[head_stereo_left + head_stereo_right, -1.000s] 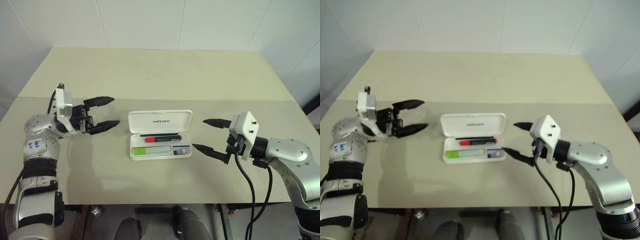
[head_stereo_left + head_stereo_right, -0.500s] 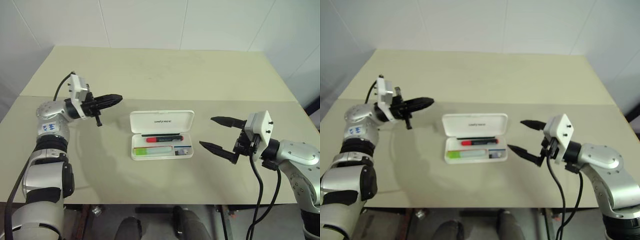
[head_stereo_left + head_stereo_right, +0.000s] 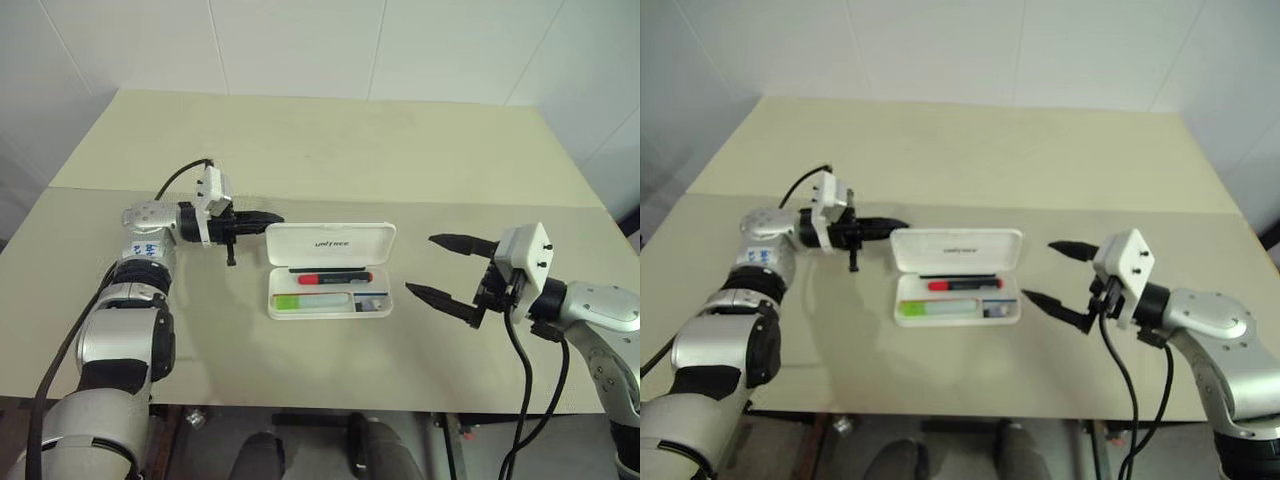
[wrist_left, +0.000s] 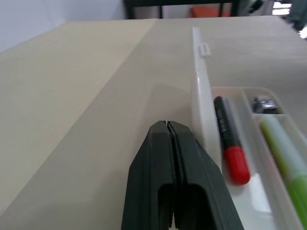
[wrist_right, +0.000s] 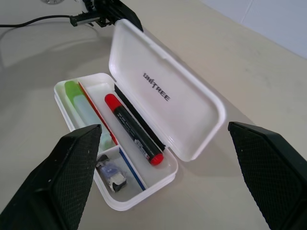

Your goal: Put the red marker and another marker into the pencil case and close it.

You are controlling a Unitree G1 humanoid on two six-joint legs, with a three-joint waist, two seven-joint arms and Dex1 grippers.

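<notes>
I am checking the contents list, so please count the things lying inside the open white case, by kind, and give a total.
Red and black marker: 1
Light-green highlighter: 1
Small grey metallic piece: 1
Thin black, red and blue sticks: at least 2
Total: at least 5, all in the pencil case, whose lid stands open.

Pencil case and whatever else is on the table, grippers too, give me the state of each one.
White hard-plastic pencil case: open, lid upright.
Slim red and black marker: lying inside the case.
Chunky light-green highlighter: lying inside the case.
Left gripper: shut, empty, tip beside the lid's end.
Right gripper: open, empty, apart from the case.
</notes>
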